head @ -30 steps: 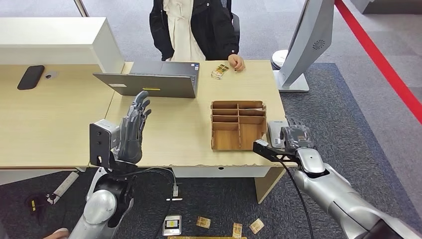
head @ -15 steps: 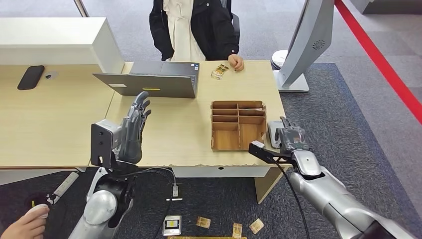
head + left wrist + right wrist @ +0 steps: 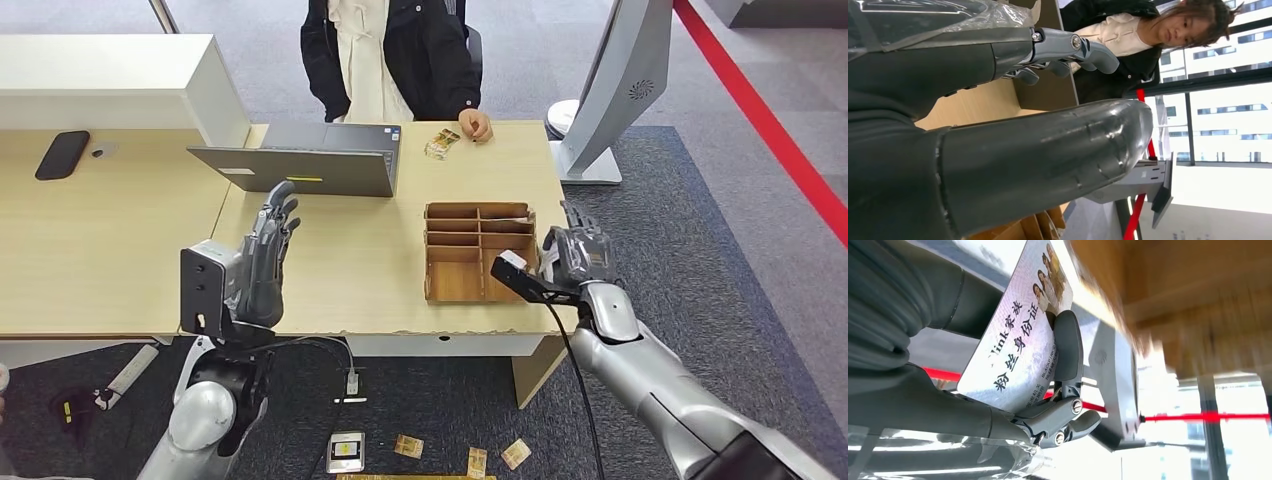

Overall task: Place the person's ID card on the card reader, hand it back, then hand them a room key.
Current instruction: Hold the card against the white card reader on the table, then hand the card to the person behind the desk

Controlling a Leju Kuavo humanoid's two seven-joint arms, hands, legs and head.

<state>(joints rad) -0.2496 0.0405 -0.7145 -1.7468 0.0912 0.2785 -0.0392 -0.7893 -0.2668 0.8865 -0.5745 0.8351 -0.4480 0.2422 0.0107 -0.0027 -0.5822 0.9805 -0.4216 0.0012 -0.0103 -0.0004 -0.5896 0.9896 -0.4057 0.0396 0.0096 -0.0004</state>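
Overhead, head view: light wood counter [image 3: 330, 270] with an open laptop [image 3: 300, 165] near the far side and a wooden compartment organizer [image 3: 478, 252] toward the right end. Person [image 3: 390, 55] in a dark jacket sits across, one hand resting by a small stack of room key cards [image 3: 440, 142] on the far edge. Left hand [image 3: 262, 262] raised upright above the counter, fingers apart and straight, holding nothing. Right hand [image 3: 572, 258] sits at the counter's right edge just beside the organizer, fingers curled; what it grips can't be made out from here. Grey kiosk stand [image 3: 610, 90] off the counter's right end, black phone [image 3: 62, 155] on the left counter, loose cards on the carpet [image 3: 700, 250] under the front edge.

Left wrist view: left hand [image 3: 998, 150] close up, thick thumb across the frame, darker fingers [image 3: 1073, 47] stretched out and separated, nothing in them. Person behind, counter surface and organizer slats partly seen.

Right wrist view: right hand [image 3: 1013, 385] pinches the ID card [image 3: 1018, 335], a dark finger pressed on its printed face with the thumb behind it. Card is tilted, off the counter, text and small photos visible. Blurred wooden organizer beyond, and a grey flat device just past the card; can't tell if that's the card reader.
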